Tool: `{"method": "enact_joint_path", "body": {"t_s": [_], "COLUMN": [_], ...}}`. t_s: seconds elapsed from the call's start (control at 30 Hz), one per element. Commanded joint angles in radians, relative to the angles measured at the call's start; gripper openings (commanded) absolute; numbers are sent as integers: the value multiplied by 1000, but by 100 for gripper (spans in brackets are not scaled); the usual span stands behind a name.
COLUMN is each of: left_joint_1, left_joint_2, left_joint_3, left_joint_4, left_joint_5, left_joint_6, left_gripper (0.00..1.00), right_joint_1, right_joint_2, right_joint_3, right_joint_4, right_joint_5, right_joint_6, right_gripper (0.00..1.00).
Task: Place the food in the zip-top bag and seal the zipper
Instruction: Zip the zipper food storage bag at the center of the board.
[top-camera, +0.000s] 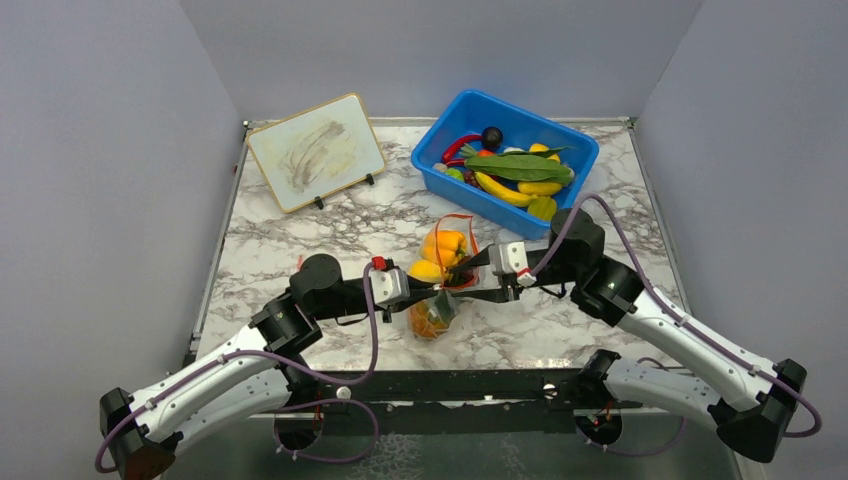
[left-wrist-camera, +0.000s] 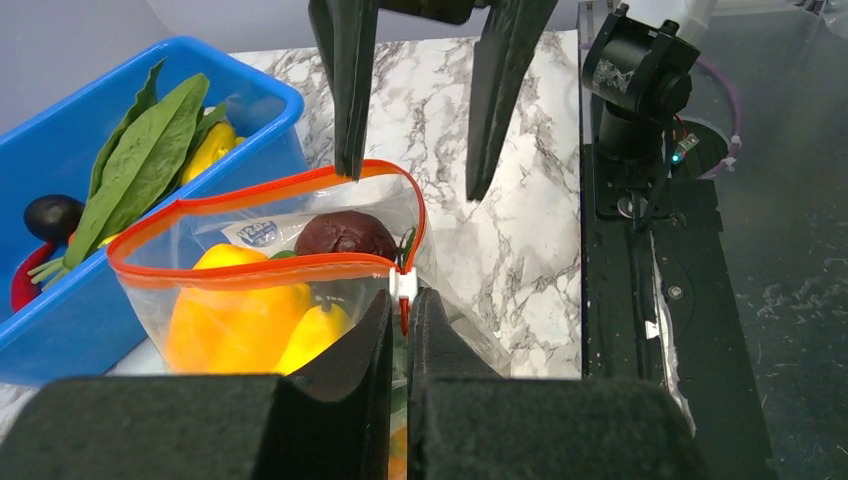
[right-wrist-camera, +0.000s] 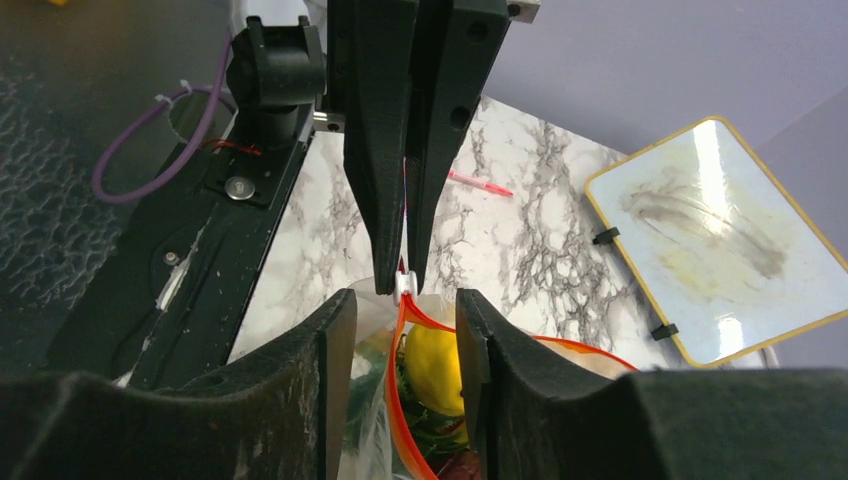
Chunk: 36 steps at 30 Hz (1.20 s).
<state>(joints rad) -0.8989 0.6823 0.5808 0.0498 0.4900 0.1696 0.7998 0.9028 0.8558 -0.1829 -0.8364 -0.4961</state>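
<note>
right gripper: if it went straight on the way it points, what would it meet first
Probably the white slider at the end of the zipper, pinched in the shut jaws of the left gripper directly ahead. The right gripper has its open jaws on either side of that strip; depth is hard to judge.

The left arm (top-camera: 210, 385) and the right arm (top-camera: 680, 335) match — white shells on the long links, black rounded joints between. A purple cable (top-camera: 374, 330) runs loosely along each. The fingers (left-wrist-camera: 350, 90) are matte black, tapering wedges. The black base plate (right-wrist-camera: 200, 250) carries a silver screw (right-wrist-camera: 238, 185) — and pale scuffs.
</note>
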Motion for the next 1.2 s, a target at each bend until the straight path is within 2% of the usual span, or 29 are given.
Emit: {"method": "enact_joint_path", "body": {"t_s": [0.0,0.2,0.5,0.6,0.67,0.77,0.8,0.87,1.0,1.17], "left_joint_1": [-6,-6,-6,-6,-6,-6,-6,-6,-6,-6], "left_joint_2": [-20,-14,-6,-12,-15,-30,-38,-56,-76,-69], "left_joint_3": [30,37,53,58,60,61,60,58,47,29], "left_joint_4": [17,10,-12,-23,-32,-43,-45,-50,-71,-67], "left_joint_5": [49,87,95,90,79,50,36,11,6,12], "left_joint_6": [23,38,59,66,71,70,67,68,77,67], "left_gripper": [0,0,0,0,0,0,0,1,11,18], "right_joint_1": [9,17,70,88,93,95,94,95,94,94], "right_joint_2": [36,83,160,170,163,128,112,88,41,25], "right_joint_3": [26,33,46,45,34,13,6,-8,-43,-54], "right_joint_4": [-52,-52,-43,-61,-62,-44,-37,-21,32,59], "right_joint_5": [-48,-28,4,52,78,121,131,142,142,149], "right_joint_6": [-51,-76,-81,-87,-88,-81,-80,-72,-46,-27], "right_gripper": [41,47,45,39,27,4,1,1,1,1]}}
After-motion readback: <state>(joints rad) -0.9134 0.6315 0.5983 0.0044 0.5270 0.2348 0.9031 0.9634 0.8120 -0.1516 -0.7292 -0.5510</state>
